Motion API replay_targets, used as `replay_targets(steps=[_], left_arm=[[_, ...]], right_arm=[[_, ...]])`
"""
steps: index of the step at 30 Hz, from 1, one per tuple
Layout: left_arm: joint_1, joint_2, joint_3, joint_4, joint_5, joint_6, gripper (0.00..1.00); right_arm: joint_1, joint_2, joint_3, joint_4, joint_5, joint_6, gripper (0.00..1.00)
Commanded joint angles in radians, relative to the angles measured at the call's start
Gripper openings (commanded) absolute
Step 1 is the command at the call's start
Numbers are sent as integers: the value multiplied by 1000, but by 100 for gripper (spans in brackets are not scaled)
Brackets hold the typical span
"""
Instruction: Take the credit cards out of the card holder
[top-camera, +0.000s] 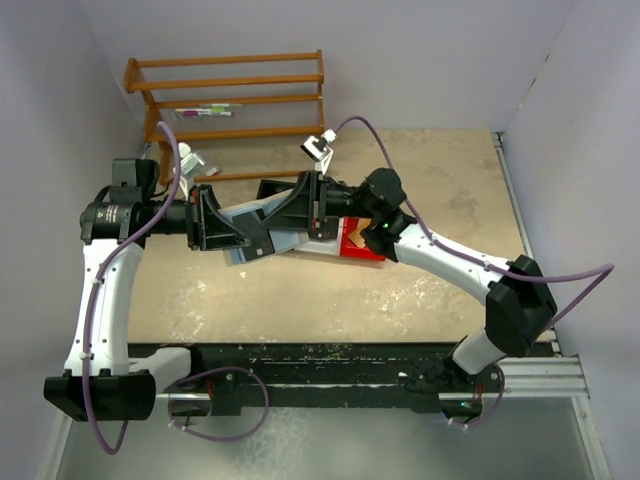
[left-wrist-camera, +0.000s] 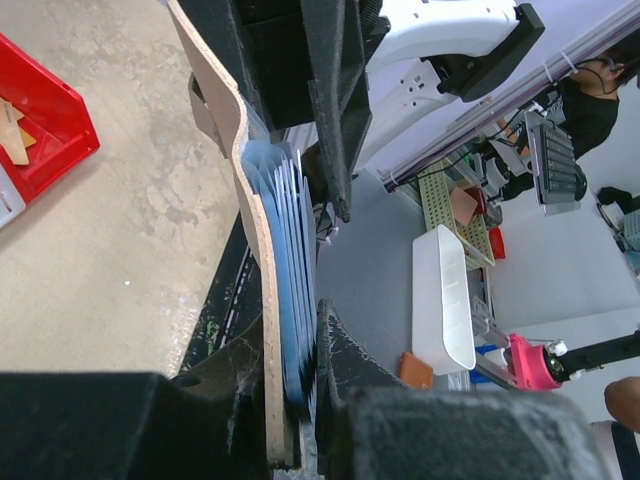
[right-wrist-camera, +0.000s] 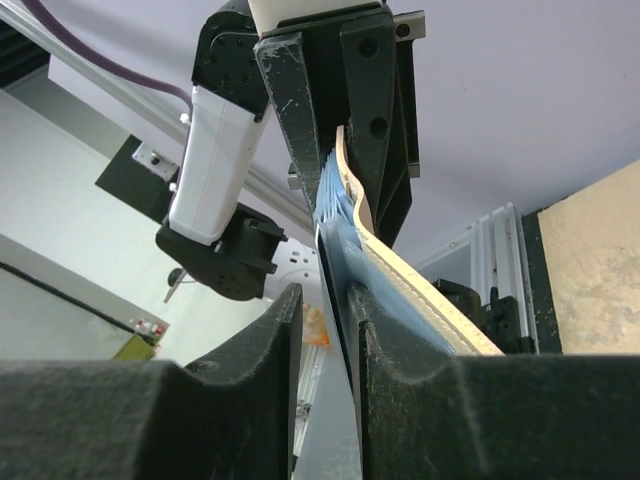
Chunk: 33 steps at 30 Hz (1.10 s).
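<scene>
The card holder (top-camera: 245, 255) hangs in the air between both grippers, above the table. In the left wrist view its tan cover (left-wrist-camera: 255, 250) stands edge-on with the blue sleeves (left-wrist-camera: 290, 280) fanned beside it. My left gripper (left-wrist-camera: 295, 400) is shut on its lower end; it also shows in the top view (top-camera: 250, 235). In the right wrist view a thin dark grey credit card (right-wrist-camera: 335, 290) sticks out of the sleeves beside the tan cover (right-wrist-camera: 400, 270). My right gripper (right-wrist-camera: 325, 305) stands narrowly open around it. The card lies against one finger and a gap shows on the other side.
A red bin (top-camera: 362, 240) sits on the table under the right arm's wrist and shows in the left wrist view (left-wrist-camera: 45, 120). A wooden rack (top-camera: 230, 95) stands at the back left. Purple cables loop off both arms.
</scene>
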Motion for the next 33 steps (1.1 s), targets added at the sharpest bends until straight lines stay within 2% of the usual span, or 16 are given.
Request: replay_targets(steps=[1, 6, 9, 26, 30, 33], left_arm=[[-16, 3, 30, -25, 26, 38, 13], [-16, 0, 31, -31, 22, 44, 13], [-16, 0, 33, -34, 26, 45, 13], [-16, 30, 54, -26, 68, -2, 27], [-16, 25, 51, 22, 41, -50, 25], [-16, 26, 45, 34, 11, -64, 19]], right_arm=[[10, 5, 82, 147, 50, 49, 23], [10, 13, 73, 167, 52, 64, 5], [5, 7, 57, 197, 49, 85, 0], [-43, -89, -74, 230, 49, 66, 0], [-47, -139, -84, 131, 72, -35, 0], [-48, -164, -80, 45, 92, -108, 0]])
